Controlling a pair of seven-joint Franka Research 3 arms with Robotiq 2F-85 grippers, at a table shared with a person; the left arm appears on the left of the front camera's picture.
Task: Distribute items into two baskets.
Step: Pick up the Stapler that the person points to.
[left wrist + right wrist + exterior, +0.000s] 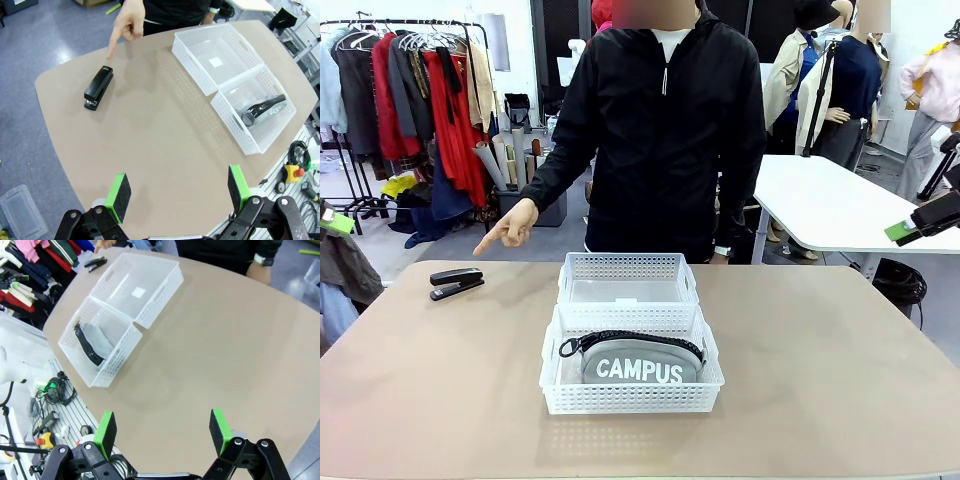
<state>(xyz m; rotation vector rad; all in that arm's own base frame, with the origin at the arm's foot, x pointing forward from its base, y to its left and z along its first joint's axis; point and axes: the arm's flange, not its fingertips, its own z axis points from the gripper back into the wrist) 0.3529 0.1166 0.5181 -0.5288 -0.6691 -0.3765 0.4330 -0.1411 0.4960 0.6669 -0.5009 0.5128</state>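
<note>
Pouch (632, 365) lies in near basket (630, 400): first item judged done. Far basket (628, 268) holds no item. Stapler (456, 283) on surface (820, 360), far left, well apart from baskets; person's hand (510, 227) points at it. Left jaws open, empty, raised over surface. Right jaws likewise. Left to do: stapler into far basket.

Left end effector (178, 192) spread wide, right end effector (163, 431) likewise

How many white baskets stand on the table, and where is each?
2. The near basket sits at the table's middle and holds the grey CAMPUS pouch; the far basket stands directly behind it, touching it. None seems hidden.
</note>
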